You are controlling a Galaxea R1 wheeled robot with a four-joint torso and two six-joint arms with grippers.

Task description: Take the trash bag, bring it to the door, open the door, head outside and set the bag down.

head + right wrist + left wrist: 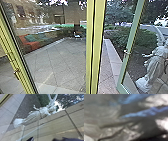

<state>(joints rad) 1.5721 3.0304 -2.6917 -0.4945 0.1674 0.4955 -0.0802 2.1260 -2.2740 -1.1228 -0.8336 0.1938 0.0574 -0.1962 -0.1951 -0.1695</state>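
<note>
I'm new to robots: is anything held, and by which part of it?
What is likely the trash bag, with blue strips, is close at the left wrist; I can't tell if or where it's held.

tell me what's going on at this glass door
The robot is at a glass door that looks swung open onto paving. Crumpled plastic with blue strips, probably the trash bag, fills much of the left wrist camera's close view, so the left arm seems to be carrying it. A white statue stands outside.
</note>
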